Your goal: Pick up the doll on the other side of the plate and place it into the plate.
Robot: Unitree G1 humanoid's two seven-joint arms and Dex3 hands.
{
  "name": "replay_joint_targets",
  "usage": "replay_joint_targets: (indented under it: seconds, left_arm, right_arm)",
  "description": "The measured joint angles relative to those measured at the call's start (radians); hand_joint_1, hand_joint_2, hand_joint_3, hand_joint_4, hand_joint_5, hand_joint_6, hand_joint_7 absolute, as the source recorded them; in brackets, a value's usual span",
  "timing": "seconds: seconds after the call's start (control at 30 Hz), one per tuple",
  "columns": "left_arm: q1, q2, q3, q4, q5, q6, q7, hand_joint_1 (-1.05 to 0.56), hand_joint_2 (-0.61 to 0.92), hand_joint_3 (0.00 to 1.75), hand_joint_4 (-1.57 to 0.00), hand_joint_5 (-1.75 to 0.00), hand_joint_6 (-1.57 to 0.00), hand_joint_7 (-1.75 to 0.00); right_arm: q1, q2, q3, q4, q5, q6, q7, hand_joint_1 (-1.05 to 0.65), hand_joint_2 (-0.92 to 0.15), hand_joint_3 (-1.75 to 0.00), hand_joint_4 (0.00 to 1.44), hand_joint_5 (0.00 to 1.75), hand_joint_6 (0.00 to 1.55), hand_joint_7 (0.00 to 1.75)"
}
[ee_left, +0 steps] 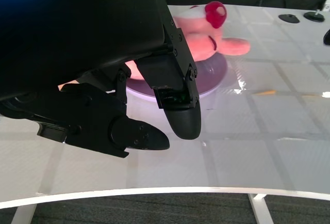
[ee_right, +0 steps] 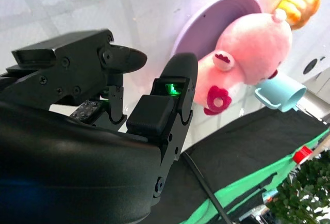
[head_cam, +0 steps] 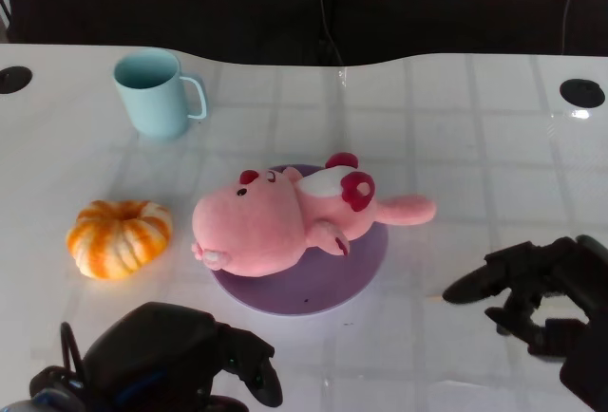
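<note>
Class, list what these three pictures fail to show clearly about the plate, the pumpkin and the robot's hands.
- Round purple plate: its middle is covered by the pink plush doll in every view.
- Orange-and-white striped pumpkin: partly hidden by the doll in the right wrist picture.
- Left hand: in the head view the bottom edge cuts it off.
- Right hand: the right edge crops it.

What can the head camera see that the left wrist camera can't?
The head view shows the blue mug, the orange pumpkin toy and the right hand, open, off to the plate's side. Only the left wrist view shows the left hand's fingers up close, holding nothing, and the near edge of the table. Both show the pink doll lying on the purple plate, one limb sticking out past the rim, and the left hand.
</note>
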Motion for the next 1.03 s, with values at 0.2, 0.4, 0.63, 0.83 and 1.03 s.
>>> replay_joint_targets:
  seconds: [0.2, 0.4, 0.63, 0.83, 1.03]
  left_arm:
    - [0.000, 0.000, 0.000, 0.006, 0.007, -0.008, 0.000, -0.21, 0.92, 0.20, -0.77, -1.24, -0.94, -0.50]
    - [-0.009, -0.001, 0.000, 0.029, 0.006, -0.023, 0.006, -0.22, 0.92, 0.20, -0.78, -1.26, -0.95, -0.50]
    - [-0.013, -0.001, 0.000, 0.051, 0.007, -0.035, 0.007, -0.22, 0.92, 0.22, -0.76, -1.26, -0.94, -0.50]
    - [-0.014, -0.001, 0.000, 0.051, 0.007, -0.029, 0.006, -0.23, 0.92, 0.24, -0.74, -1.30, -0.93, -0.51]
    - [-0.014, -0.001, 0.000, 0.050, 0.006, -0.027, 0.006, -0.21, 0.92, 0.23, -0.75, -1.31, -0.92, -0.50]
  right_arm:
    - [0.003, -0.001, 0.007, 0.014, -0.027, -0.032, -0.011, 0.09, -0.37, -1.33, 0.84, 1.73, 0.80, 1.43]
    - [0.000, -0.001, 0.014, 0.049, -0.039, -0.046, -0.019, 0.03, -0.36, -1.32, 0.85, 1.75, 0.76, 1.53]
    - [-0.009, -0.001, 0.021, 0.062, -0.067, -0.053, -0.032, 0.00, -0.33, -1.36, 0.87, 1.75, 0.77, 1.56]
    - [-0.014, 0.000, 0.022, 0.065, -0.060, -0.040, -0.018, -0.01, -0.38, -1.30, 0.85, 1.75, 0.71, 1.66]
    - [-0.023, -0.001, 0.022, 0.067, -0.057, -0.029, -0.004, -0.01, -0.41, -1.28, 0.85, 1.75, 0.71, 1.65]
